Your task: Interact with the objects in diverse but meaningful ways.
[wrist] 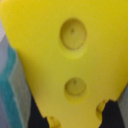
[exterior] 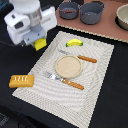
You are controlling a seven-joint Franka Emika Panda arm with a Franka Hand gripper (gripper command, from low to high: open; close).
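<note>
My gripper (exterior: 38,40) hangs above the dark table, beside the placemat at the exterior view's left, shut on the yellow cheese wedge (exterior: 41,45), which sticks out below the fingers. In the wrist view the cheese wedge (wrist: 70,55) fills nearly the whole picture, its round holes facing the camera. A yellow green-tipped banana (exterior: 74,43) lies at the placemat's far edge. The orange-brown bun (exterior: 21,81) with white stripes rests across the placemat's edge at the exterior view's left.
A striped placemat (exterior: 95,82) carries a tan plate (exterior: 68,66), an orange-handled knife (exterior: 83,58) and an orange-handled fork (exterior: 65,80). Two grey pots (exterior: 69,9) (exterior: 92,13) and a bowl (exterior: 122,17) stand on the brown surface behind.
</note>
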